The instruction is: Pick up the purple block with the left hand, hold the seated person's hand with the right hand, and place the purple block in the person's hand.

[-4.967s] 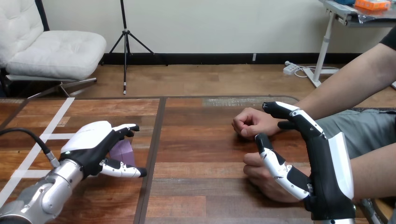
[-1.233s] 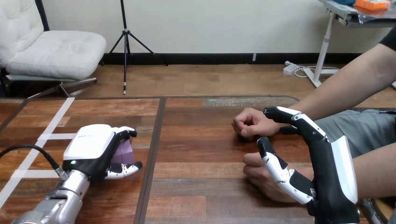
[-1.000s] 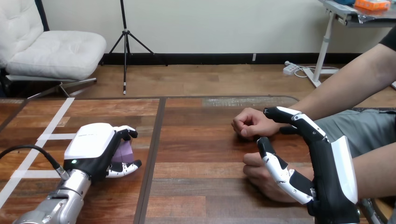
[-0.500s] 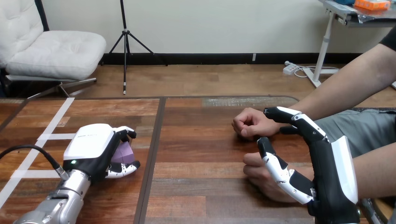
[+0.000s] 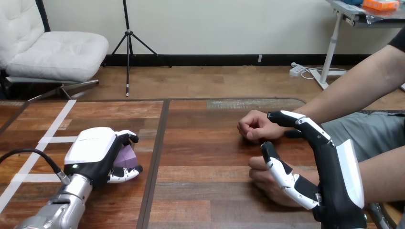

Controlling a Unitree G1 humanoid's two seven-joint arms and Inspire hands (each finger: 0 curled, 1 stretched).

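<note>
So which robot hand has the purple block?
The left robot hand, at the view's left: its fingers curl round the purple block. The right robot hand stands open beside the person's hands, holding no block.

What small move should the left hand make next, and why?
Probably a slight lift. The left hand has its fingers and thumb curled round the purple block, low at the table. The right hand is open over the person's nearer hand, not curled round it, so carrying the block across seems early.
</note>
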